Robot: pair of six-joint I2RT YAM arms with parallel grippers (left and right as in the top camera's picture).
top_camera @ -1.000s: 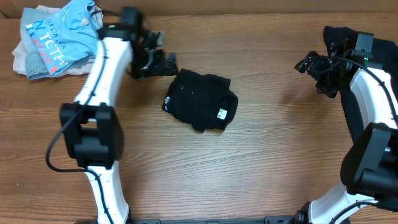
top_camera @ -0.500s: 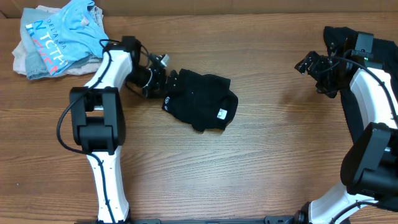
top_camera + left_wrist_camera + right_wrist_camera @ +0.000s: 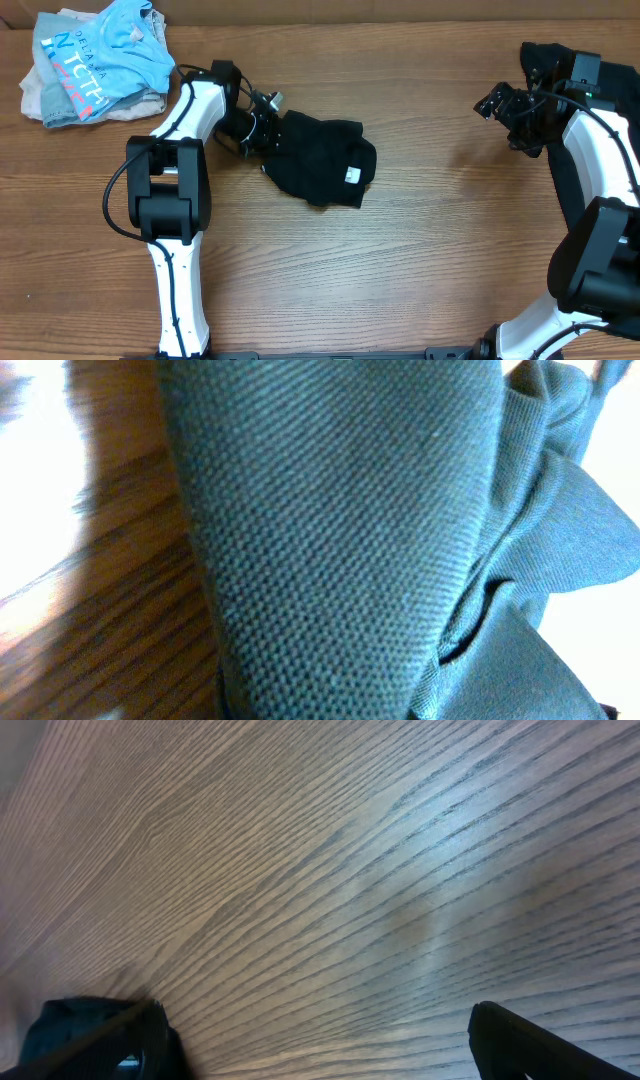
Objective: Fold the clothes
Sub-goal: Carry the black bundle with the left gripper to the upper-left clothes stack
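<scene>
A crumpled black garment [image 3: 325, 165] lies on the wooden table [image 3: 420, 270], a little left of centre, with a small white label showing. My left gripper [image 3: 268, 128] is at its left edge, shut on the cloth. In the left wrist view the black garment [image 3: 340, 530] fills the middle of the frame in knit folds and hides the fingers. My right gripper [image 3: 495, 103] hovers at the far right, well away from the garment. It is open, and in the right wrist view the right gripper [image 3: 310, 1050] has only bare wood between its dark fingertips [image 3: 100, 1035].
A heap of clothes [image 3: 90, 60], light blue with print on top of beige, sits at the back left corner. Dark cloth [image 3: 563, 195] lies along the right edge beside the right arm.
My left gripper has come down from the back left to the garment's left edge and closed there. The garment has bunched and shifted slightly. The right arm has not moved.
</scene>
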